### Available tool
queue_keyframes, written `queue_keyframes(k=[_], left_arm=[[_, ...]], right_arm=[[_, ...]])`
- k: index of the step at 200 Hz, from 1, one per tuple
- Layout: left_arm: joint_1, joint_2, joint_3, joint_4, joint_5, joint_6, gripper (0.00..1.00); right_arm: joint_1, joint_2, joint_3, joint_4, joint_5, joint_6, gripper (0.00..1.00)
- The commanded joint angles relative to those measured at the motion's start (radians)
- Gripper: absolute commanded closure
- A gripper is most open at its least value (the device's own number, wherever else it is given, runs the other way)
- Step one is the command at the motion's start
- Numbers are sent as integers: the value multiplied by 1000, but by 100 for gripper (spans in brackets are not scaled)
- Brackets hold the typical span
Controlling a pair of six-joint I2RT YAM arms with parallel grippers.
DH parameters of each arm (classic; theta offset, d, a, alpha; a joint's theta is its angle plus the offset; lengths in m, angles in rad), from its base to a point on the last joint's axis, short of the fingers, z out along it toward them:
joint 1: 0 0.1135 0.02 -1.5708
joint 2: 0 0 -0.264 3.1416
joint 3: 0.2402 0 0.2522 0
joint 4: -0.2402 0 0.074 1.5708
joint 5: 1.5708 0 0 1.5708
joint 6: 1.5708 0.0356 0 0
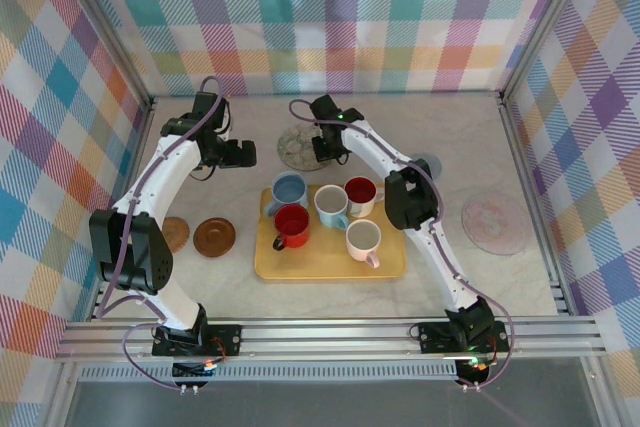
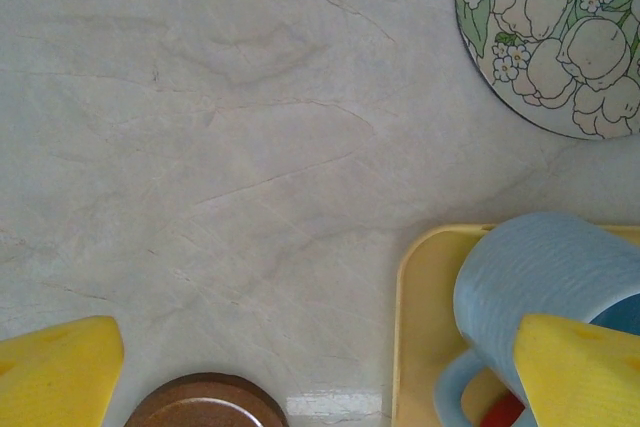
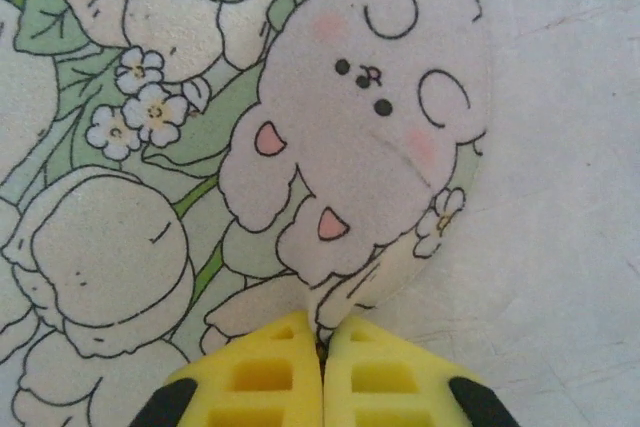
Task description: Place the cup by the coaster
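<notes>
From above, the blue cup (image 1: 289,190) was seen among other cups (image 1: 331,204) on the yellow tray (image 1: 300,265), at its far left corner, near the floral coaster (image 1: 297,147). The left gripper (image 1: 238,154) was held over bare table (image 1: 480,137), and the right gripper (image 1: 325,147) at the coaster's right edge.

In the left wrist view, the left gripper's fingers (image 2: 60,372) were spread wide, the blue cup partly hidden behind one.

In the right wrist view, the fingers (image 3: 260,377) were pressed together at the floral coaster's rim. Whether it was pinched could not be told.

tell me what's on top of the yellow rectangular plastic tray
Five mugs stand on the yellow tray: blue mug, red mug, grey-white mug, white mug with red inside, cream mug. The tray floor beneath each is covered.
</notes>
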Motion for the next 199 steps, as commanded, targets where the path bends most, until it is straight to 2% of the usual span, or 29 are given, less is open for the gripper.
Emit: queue_keyframes(k=[1,37,77,146,199], left_arm=[[20,12,2,-22,3,18,0],[20,36,28,-25,19,16,0],[21,66,54,-27,40,8,0],[21,91,84,-32,58,6,0],[21,98,88,-38,60,7,0]], right_arm=[[-4,30,-22,-122,54,-9,100],[-39,-34,-49,-119,88,1,100],[-81,-81,-71,-97,59,13,100],[-117,-64,-66,-86,33,28,100],[-119,-57,-67,-65,-40,18,100]])
